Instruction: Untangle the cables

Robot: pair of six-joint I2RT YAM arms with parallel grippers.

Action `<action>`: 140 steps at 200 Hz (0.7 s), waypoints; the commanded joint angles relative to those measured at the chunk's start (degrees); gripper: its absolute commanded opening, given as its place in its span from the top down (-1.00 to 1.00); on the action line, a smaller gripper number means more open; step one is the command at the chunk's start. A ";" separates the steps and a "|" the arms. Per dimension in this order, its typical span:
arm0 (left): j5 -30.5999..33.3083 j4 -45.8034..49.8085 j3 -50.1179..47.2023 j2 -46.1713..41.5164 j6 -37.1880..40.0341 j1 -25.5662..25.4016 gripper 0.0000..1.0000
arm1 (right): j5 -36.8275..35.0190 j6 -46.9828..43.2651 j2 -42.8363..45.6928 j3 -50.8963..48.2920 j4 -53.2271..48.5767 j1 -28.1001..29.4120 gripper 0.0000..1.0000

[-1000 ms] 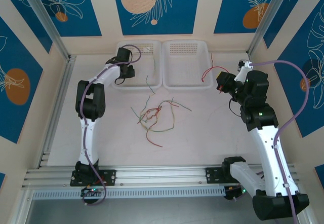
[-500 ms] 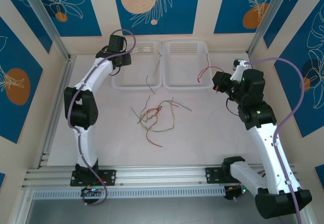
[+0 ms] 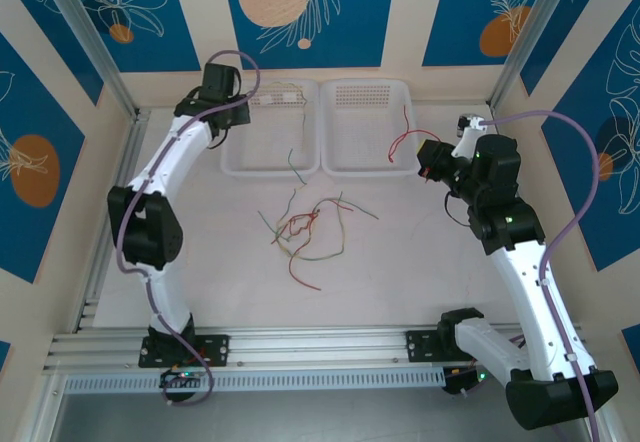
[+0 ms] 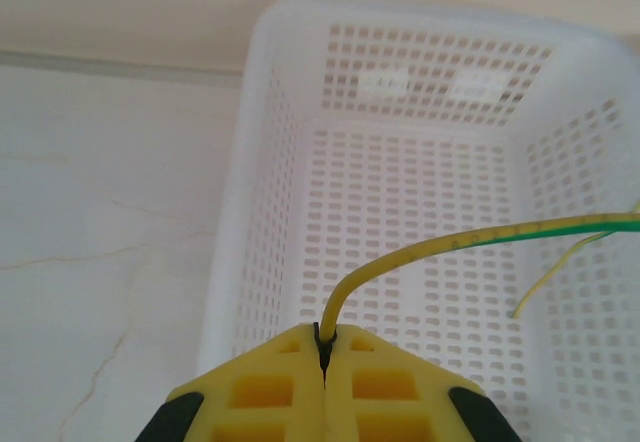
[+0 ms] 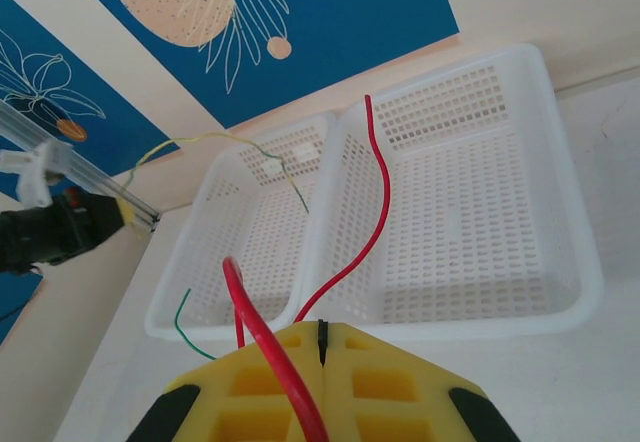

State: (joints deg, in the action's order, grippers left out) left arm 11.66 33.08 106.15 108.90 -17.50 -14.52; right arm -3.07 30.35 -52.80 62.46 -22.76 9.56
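Jaws left pinched on yellow-green cable [image 4: 400,255], far end cut off | jaws right pinched on red cable [image 5: 262,334] | tangle [image 3: 310,227] strands indistinct

Landmark: cable tangle [image 3: 310,227], mid-table
Near side of it: bare table [image 3: 380,292] up to the aluminium rail [image 3: 320,340]
Left, right of it: bare strips, flanked by left arm [image 3: 150,197] and right arm [image 3: 515,237]
Beyond it: left basket [image 3: 270,170] and right basket [image 3: 368,172], side by side
Over the baskets: yellow-green cable [image 4: 400,258] pinched by left gripper [image 4: 322,347]; red cable [image 5: 386,197] pinched by right gripper [image 5: 321,330]

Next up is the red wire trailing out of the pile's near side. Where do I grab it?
Grip the red wire near its free end, coming straight down from above: it lies flat on the table, and that stretch runs clear of the tangle.
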 commanded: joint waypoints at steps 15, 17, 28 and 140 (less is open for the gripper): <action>0.03 0.68 -0.58 -9.57 0.51 -0.51 1.00 | -1.33 -0.93 -0.18 1.65 1.12 0.88 1.00; -0.15 0.72 -0.68 -9.89 0.59 -0.51 1.00 | -1.37 -0.91 -0.17 1.63 1.14 0.89 1.00; -1.05 1.86 -0.17 -11.10 1.12 -0.51 1.00 | -1.67 -0.89 -0.12 1.60 1.14 1.16 1.00; 5.33 24.52 5.96 -14.86 6.40 -0.74 1.00 | -2.82 -1.23 0.26 0.12 2.02 2.04 1.00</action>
State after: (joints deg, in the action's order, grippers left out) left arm 13.58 47.44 108.47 92.55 -13.45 -14.81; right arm -4.69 30.13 -52.84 62.63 -21.98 11.11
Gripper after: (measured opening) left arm 0.042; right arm 0.049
